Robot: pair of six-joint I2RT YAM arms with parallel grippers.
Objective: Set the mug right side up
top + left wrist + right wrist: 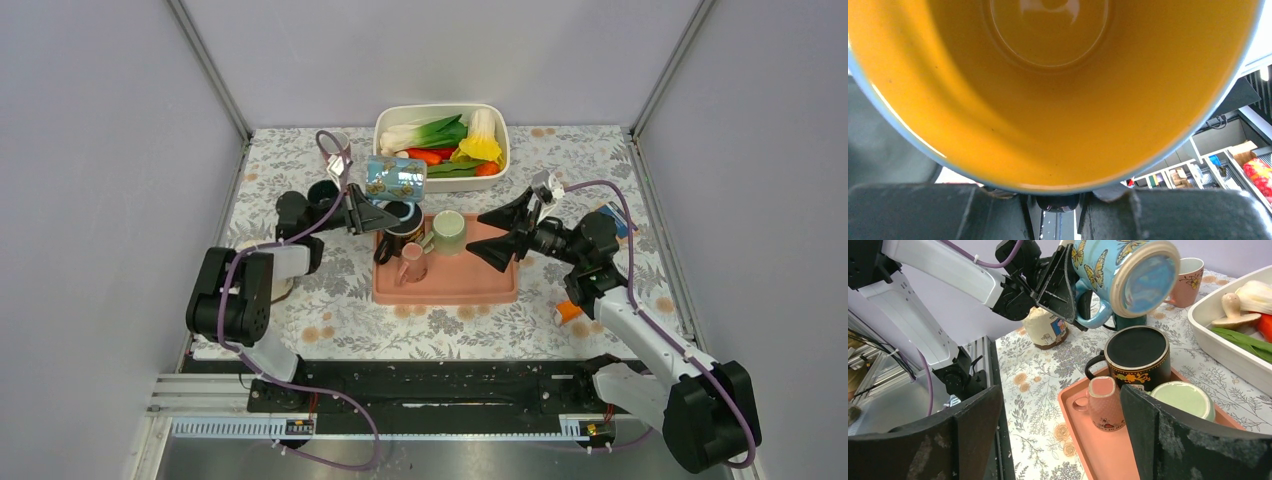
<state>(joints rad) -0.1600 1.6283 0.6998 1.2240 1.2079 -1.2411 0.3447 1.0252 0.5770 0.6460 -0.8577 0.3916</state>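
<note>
A blue butterfly mug [396,178] with a yellow inside is held in the air above the back left corner of the pink tray [450,292]. It lies on its side, base toward the right arm. My left gripper [372,214] is shut on the mug by its handle side. In the left wrist view the mug's yellow inside [1048,100] fills the frame above the gripper [1055,210]. The right wrist view shows the mug [1118,270] and the left gripper [1063,285]. My right gripper [478,237] is open and empty over the tray's right part, as the right wrist view [1058,435] also shows.
On the tray stand three upside-down mugs: black [400,238], pink [411,263] and green [448,232]. A white bin [440,112] of vegetables is at the back. A pink cup [335,142] stands at the back left. An orange item [567,310] lies right of the tray.
</note>
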